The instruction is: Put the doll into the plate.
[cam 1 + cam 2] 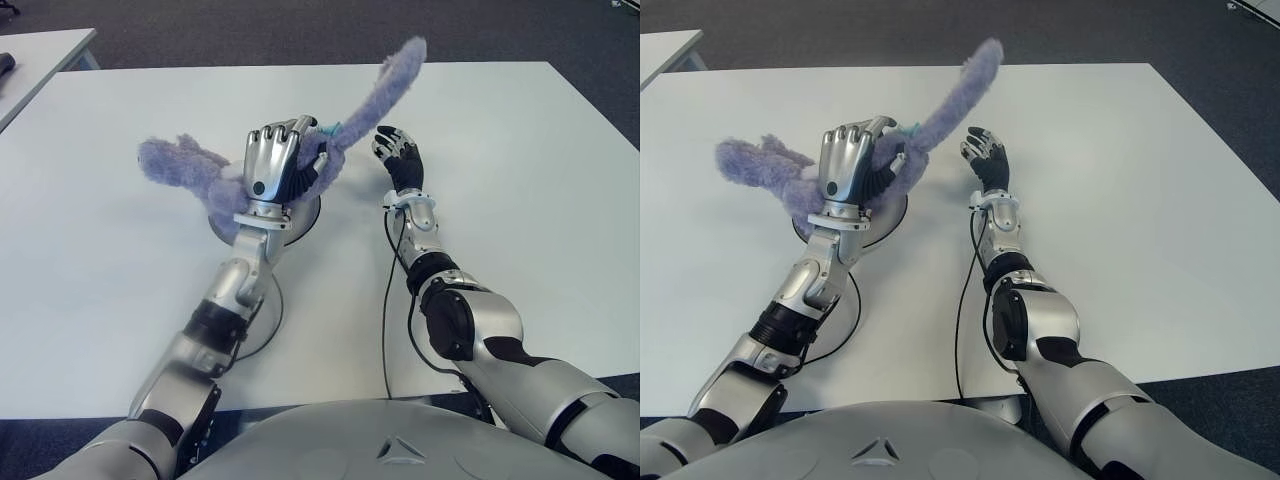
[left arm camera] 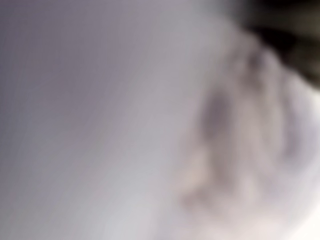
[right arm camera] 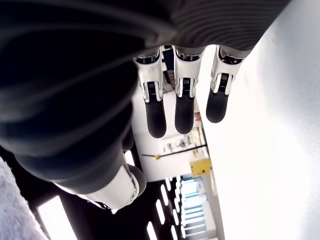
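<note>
The white tabletop (image 1: 520,190) carries everything, and nothing on it would stop the doll rolling off. The purple plush doll (image 1: 185,165) is gripped round its middle by the left hand (image 1: 278,158), fingers curled tight into the fur, held directly over the plate (image 1: 305,215), with 1 long limb flung toward 1 o'clock and its bulk spilling toward 9 o'clock.

The main risk, as I judge it: the doll is far wider than the plate, so on release it may drape over the rim or tip out, dragged by the overhanging limb. Fur could also snag on the fingers as they part.

The right hand (image 1: 397,152), at 3 o'clock of the plate, shows its fingers spread and holds nothing.

Most of the plate is hidden beneath hand and doll, and the left wrist view shows only a blur.
</note>
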`<state>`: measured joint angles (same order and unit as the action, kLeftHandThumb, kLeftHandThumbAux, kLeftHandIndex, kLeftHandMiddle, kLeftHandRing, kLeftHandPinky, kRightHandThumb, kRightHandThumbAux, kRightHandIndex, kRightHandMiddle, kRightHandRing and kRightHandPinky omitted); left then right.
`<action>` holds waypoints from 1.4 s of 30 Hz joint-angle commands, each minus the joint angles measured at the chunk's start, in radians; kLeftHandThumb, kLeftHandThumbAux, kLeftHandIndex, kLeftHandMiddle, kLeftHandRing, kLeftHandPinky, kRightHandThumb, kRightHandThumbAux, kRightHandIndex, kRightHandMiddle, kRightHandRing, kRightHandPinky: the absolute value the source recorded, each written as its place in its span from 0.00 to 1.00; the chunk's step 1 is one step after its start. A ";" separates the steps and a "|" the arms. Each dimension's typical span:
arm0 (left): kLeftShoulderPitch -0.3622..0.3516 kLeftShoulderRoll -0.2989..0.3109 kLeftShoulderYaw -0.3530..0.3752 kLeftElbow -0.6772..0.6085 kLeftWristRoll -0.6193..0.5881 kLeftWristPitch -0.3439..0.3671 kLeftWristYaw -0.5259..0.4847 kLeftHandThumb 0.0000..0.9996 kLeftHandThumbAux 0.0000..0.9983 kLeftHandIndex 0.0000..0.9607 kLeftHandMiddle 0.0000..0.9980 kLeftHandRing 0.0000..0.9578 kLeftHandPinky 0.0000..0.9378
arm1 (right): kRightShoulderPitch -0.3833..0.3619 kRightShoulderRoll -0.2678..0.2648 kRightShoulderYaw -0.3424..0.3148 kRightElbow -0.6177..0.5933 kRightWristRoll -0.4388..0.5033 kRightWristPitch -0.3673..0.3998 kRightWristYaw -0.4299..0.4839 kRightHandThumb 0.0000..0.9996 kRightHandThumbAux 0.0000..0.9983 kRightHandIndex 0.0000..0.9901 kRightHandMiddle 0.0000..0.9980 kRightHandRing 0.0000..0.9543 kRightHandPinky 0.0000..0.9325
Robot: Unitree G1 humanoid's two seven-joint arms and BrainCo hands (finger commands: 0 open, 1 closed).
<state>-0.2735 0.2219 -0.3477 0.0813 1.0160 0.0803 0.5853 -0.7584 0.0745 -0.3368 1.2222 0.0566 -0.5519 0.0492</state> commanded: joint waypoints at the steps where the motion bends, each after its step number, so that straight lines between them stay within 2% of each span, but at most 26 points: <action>1: 0.082 -0.009 -0.013 -0.035 0.037 0.056 0.006 0.12 0.40 0.29 0.44 0.57 0.66 | 0.243 0.084 -0.026 0.125 0.026 0.040 -0.002 0.47 0.87 0.29 0.21 0.16 0.15; 9: 0.106 -0.015 -0.017 -0.081 0.043 0.074 -0.011 0.06 0.36 0.20 0.33 0.50 0.60 | 0.247 0.080 -0.024 0.126 0.022 0.020 0.014 0.48 0.87 0.29 0.23 0.18 0.16; 12: 0.111 -0.014 -0.018 -0.091 0.037 0.071 -0.014 0.04 0.36 0.16 0.29 0.49 0.67 | 0.248 0.080 -0.024 0.126 0.022 0.016 0.018 0.46 0.88 0.29 0.23 0.19 0.16; 21: 0.116 -0.009 -0.014 -0.092 0.019 0.050 -0.002 0.00 0.33 0.11 0.24 0.48 0.72 | 0.246 0.080 -0.023 0.128 0.019 0.030 0.011 0.41 0.89 0.28 0.23 0.20 0.17; 25: 0.118 -0.007 -0.012 -0.089 0.009 0.038 0.002 0.00 0.31 0.06 0.20 0.43 0.67 | 0.245 0.079 -0.022 0.129 0.018 0.038 0.009 0.42 0.90 0.29 0.23 0.20 0.18; 35: 0.121 -0.006 -0.008 -0.086 -0.001 0.022 -0.002 0.00 0.27 0.01 0.18 0.42 0.66 | 0.245 0.077 -0.020 0.129 0.015 0.040 0.010 0.43 0.89 0.30 0.22 0.18 0.15; 36: 0.122 -0.005 -0.007 -0.086 -0.003 0.020 -0.003 0.00 0.27 0.01 0.18 0.41 0.64 | 0.245 0.077 -0.020 0.129 0.015 0.041 0.012 0.44 0.88 0.30 0.22 0.18 0.15; 37: 0.122 -0.004 -0.006 -0.085 -0.004 0.019 -0.005 0.00 0.26 0.01 0.18 0.41 0.62 | 0.245 0.076 -0.020 0.129 0.015 0.042 0.014 0.63 0.77 0.38 0.22 0.18 0.16; 39: 0.123 -0.003 -0.006 -0.086 -0.005 0.017 -0.007 0.00 0.26 0.00 0.18 0.41 0.62 | 0.245 0.076 -0.020 0.129 0.016 0.043 0.018 0.69 0.74 0.41 0.22 0.18 0.16; 42: 0.124 0.000 -0.005 -0.088 -0.007 0.014 -0.013 0.00 0.26 0.01 0.17 0.36 0.54 | 0.245 0.075 -0.020 0.129 0.017 0.044 0.026 0.70 0.74 0.41 0.22 0.18 0.16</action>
<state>-0.1822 0.2121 -0.3615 -0.0105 1.0286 0.0996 0.5854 -0.7584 0.0743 -0.3330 1.2219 0.0526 -0.5602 0.0700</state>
